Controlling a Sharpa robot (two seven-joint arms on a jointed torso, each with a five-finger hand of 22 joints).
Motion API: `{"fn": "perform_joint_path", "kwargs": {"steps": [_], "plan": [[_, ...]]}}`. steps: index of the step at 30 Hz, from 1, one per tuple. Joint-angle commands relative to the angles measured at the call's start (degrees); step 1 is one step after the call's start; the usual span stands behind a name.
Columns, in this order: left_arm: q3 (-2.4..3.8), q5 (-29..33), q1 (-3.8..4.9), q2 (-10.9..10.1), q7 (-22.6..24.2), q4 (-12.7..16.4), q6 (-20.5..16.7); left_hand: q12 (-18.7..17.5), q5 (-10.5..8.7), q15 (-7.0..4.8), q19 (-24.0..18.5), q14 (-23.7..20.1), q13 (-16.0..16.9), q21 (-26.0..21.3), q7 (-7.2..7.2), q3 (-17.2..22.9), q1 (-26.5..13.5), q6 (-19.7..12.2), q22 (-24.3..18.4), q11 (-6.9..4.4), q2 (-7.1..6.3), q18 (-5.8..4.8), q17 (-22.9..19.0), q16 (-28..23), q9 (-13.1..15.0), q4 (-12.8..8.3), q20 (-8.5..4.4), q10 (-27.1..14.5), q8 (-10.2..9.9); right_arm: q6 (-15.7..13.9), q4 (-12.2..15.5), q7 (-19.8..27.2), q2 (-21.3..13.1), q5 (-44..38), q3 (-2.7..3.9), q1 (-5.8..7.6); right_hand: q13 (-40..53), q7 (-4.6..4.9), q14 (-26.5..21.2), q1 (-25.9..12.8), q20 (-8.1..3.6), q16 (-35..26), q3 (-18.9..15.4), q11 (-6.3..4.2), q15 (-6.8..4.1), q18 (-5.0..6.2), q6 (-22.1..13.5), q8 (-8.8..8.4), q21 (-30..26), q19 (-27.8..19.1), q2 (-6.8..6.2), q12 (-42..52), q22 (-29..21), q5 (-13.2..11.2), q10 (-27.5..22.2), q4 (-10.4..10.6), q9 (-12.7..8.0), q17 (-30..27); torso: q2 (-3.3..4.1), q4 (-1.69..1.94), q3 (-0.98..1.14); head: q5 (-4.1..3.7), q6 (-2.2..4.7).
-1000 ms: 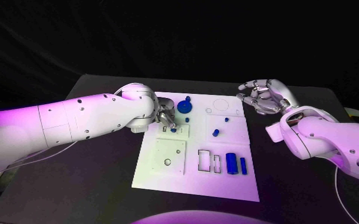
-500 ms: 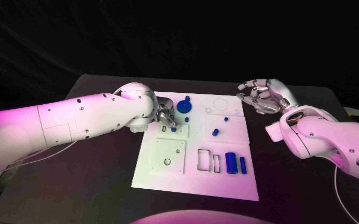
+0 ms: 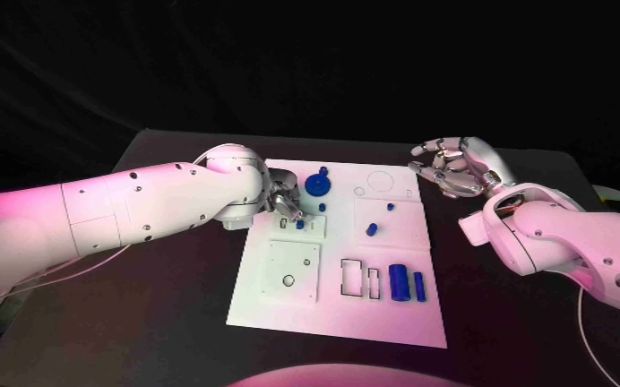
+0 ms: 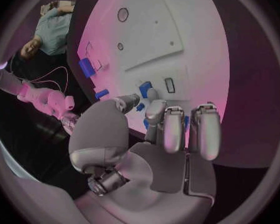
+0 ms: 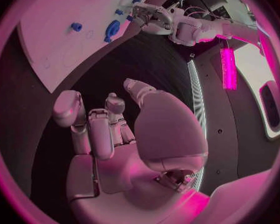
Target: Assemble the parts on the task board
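Left hand (image 3: pixel 286 201) is at a small blue part (image 3: pixel 298 223) standing in a slot near the task board (image 3: pixel 291 315)'s left edge, evidently for insertion. Right hand (image 3: pixel 455 168) hangs off the board's far right corner, fingers curled, holding nothing.

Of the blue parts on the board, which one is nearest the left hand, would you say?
The small blue part right at the left hand's fingertips; the other blue parts lie farther toward the board's far edge, middle and near edge.

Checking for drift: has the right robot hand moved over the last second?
No. The right robot hand sits at the same spot beside the task board's far right corner.
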Motion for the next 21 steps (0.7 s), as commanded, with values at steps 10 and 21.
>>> {"fn": "perform_joint_path", "kwargs": {"steps": [10, 21], "plan": [[0.65, 1.1, 0.01, -1.4, 0.3, 1.4, -0.8, 0.4, -0.17, -0.48, 0.4, 3.9, 0.0, 0.3, 0.32, -1.2, -1.0, 0.1, 4.9, -0.07, -0.06, -1.20, 8.5, 0.1, 0.2, 0.0, -0.08, 0.2, -0.2, 0.4, 0.0, 0.5, 0.0, -0.6, 0.01, -0.09, -0.2, -0.08, 1.1, -0.6, 0.01, -0.3, 0.0, 0.10, -0.15, 1.19, -0.4, 0.26, -0.4, -0.4, -0.23, -0.5, -0.2, 0.0, -0.6, 0.4, -0.1, -0.2, -0.01, 0.05, -0.01, -0.15, 0.12], [2.69, 4.6, 0.27, -3.1, 0.5, 2.8, -1.4, -0.6, -0.12, -0.44, -0.4, 3.9, -1.3, -0.3, 0.47, -2.1, 0.7, -0.9, 3.8, 0.03, -0.29, -0.93, 8.4, 0.0, 0.4, -0.2, -0.09, -0.8, -1.0, 0.3, -0.2, 0.6, 0.0, -0.6, 0.01, -0.14, -0.2, -0.07, 1.1, -0.6, 0.01, -0.4, 0.0, 0.11, -0.15, 1.19, -0.4, 0.28, -0.4, -0.4, -0.24, -0.5, -0.2, 0.0, -0.6, 0.4, -0.1, -0.2, -0.10, 0.09, 0.02, -0.12, 0.65]]}}
